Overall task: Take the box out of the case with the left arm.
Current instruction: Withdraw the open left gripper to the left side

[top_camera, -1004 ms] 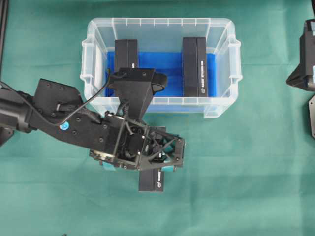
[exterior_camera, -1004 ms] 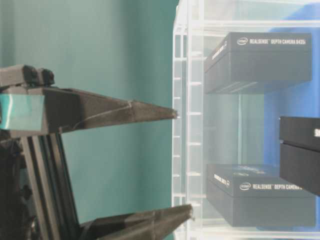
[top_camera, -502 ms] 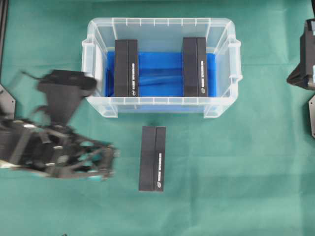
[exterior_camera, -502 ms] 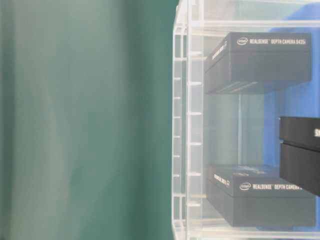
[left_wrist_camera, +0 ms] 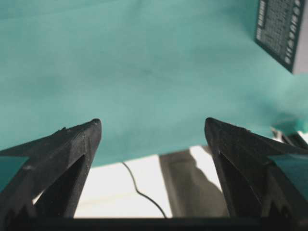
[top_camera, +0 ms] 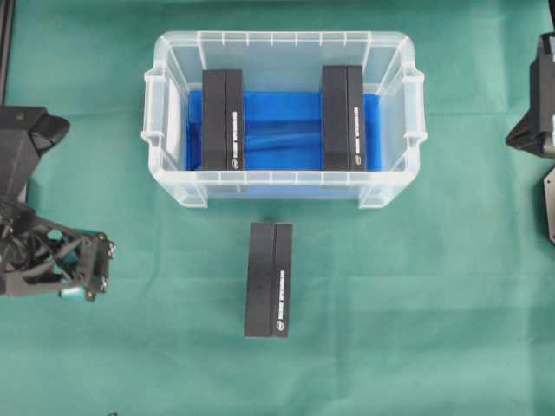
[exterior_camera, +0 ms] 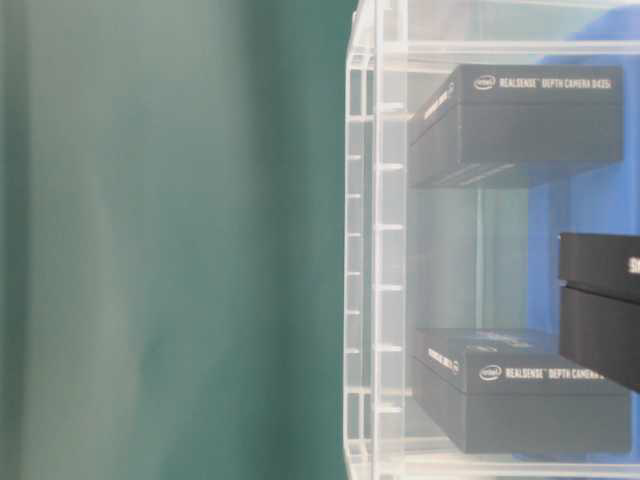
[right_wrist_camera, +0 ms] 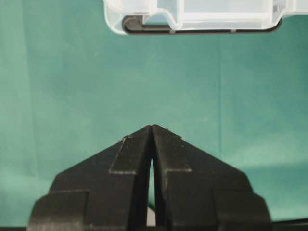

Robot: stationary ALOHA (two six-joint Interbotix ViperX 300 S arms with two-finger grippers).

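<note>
Where the overhead view crops at its left edge, the left arm [top_camera: 26, 208] is cut off, only its lattice-framed left gripper [top_camera: 87, 269] and camera housing showing above the green bench [top_camera: 416, 303]. At the right edge the right gripper [right_wrist_camera: 152, 132] is mostly out of the overhead view.

Item: case [top_camera: 173, 182], clear tub with blue floor, far centre; two black boxes [top_camera: 223, 120] [top_camera: 342, 118] lie inside, apart, one left, one right. Table-level view shows them through the ribbed wall; lettering partly cropped.

Item: box [top_camera: 268, 279], black, flat on the bench just near of the case, outside it, touched by nothing.

Left jaws: wide apart, empty, well left of the box; wrist view shows only cloth between the tips and a box corner [left_wrist_camera: 283, 33] at upper right.

Right jaws: pressed together, empty, facing the case's handle end [right_wrist_camera: 192, 17].
</note>
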